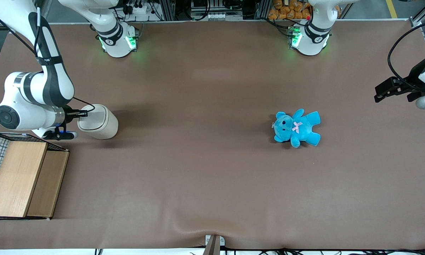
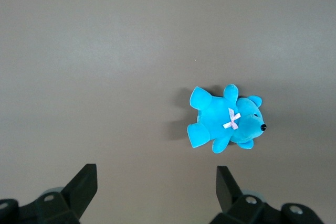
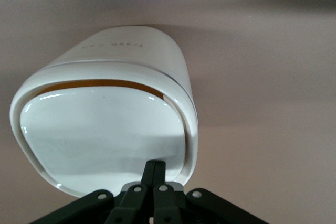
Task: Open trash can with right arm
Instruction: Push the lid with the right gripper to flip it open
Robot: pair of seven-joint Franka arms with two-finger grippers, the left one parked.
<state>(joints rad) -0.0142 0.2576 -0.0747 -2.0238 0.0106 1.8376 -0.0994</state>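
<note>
The cream-white trash can [image 1: 99, 122] stands on the brown table toward the working arm's end. In the right wrist view the trash can [image 3: 121, 72] shows its flat white lid [image 3: 100, 135] tilted, with an orange gap open along one edge of the rim. My right gripper [image 1: 84, 113] is shut, its two black fingers [image 3: 155, 169] pressed together with the tips on the lid near the rim edge. The gripper [image 3: 155, 167] holds nothing.
A wooden-topped wire basket [image 1: 19, 177] stands close to the trash can, nearer to the front camera. A blue teddy bear [image 1: 296, 127] lies on the table toward the parked arm's end; it also shows in the left wrist view [image 2: 226, 124].
</note>
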